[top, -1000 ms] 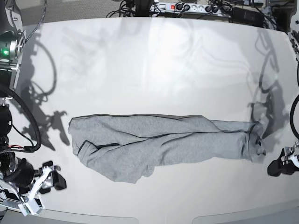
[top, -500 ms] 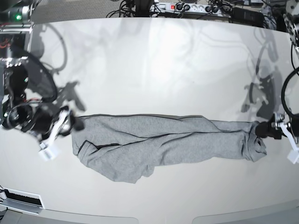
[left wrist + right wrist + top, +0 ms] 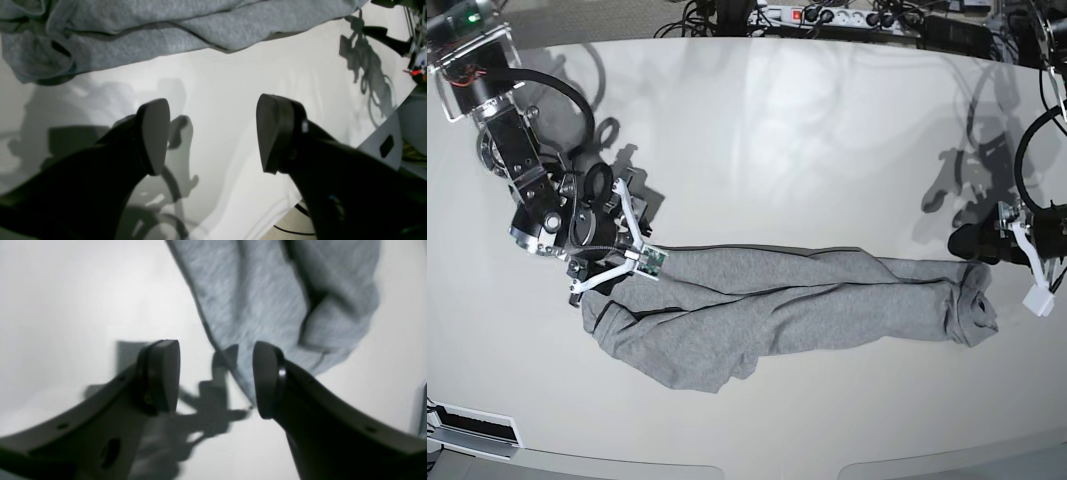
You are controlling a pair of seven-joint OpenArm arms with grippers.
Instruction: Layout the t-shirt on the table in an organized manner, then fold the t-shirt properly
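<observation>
The grey t-shirt [image 3: 777, 310] lies bunched into a long twisted roll across the white table [image 3: 757, 150]; no lettering shows. My right gripper [image 3: 602, 272] hangs open over the roll's left end. In the right wrist view the t-shirt [image 3: 267, 296] has its edge running down between the spread fingers [image 3: 163, 373] of that gripper [image 3: 215, 376]. My left gripper [image 3: 969, 245] stands open just above the roll's right end. In the left wrist view its fingers [image 3: 155, 136] are spread wide over bare table, the gripper [image 3: 213, 133] short of the t-shirt [image 3: 133, 33].
A power strip and tangled cables [image 3: 827, 15] run along the table's far edge. A grey plate [image 3: 472, 425] sits at the near left corner. The table's edge [image 3: 300, 203] and a grey bracket [image 3: 383, 146] show beside the left gripper.
Both arms came down from the near edge to the ends of the roll: the right one swung to its left end, the left one to its right end. The cloth lies as before.
</observation>
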